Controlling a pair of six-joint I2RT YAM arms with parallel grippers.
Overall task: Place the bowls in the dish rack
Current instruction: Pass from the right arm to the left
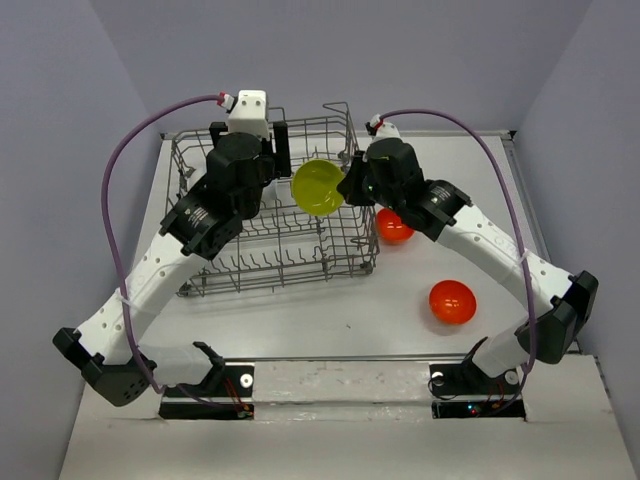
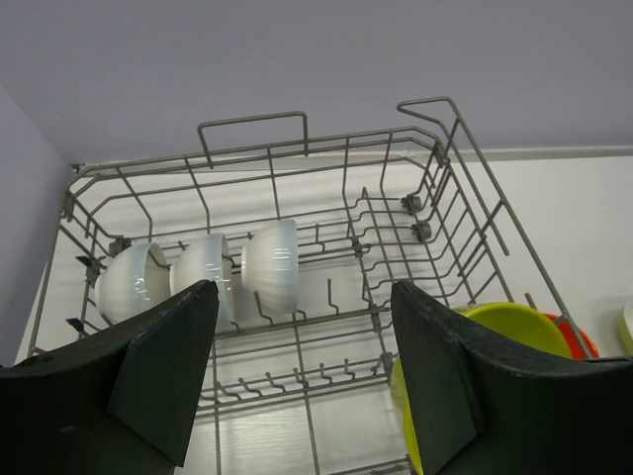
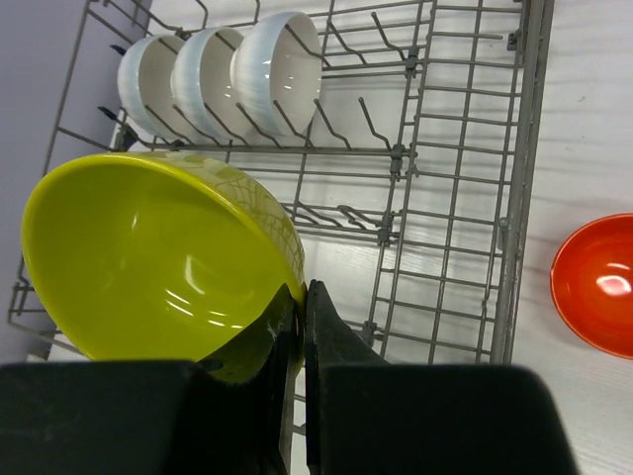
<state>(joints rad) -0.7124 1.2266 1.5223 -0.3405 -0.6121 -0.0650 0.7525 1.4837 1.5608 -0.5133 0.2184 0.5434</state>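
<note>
1. One pale table carries everything.
2. One grey wire dish rack stands on the table's far left part.
3. Left hand hovers over the rack with its fingers spread wide, holding nothing.
4. Right hand is clenched on the rim of the yellow-green bowl. That bowl hangs tilted on edge over the rack's right side. I cannot tell whether it touches the tines.
5. Two more bowls rest upright on the table to the right of the rack. The farther orange-red bowl lies just beside the rack wall, under the right arm. The nearer orange-red bowl lies well apart.
6. Three white bowls stand on edge in a row between the tines, beyond and below the left hand.
</note>
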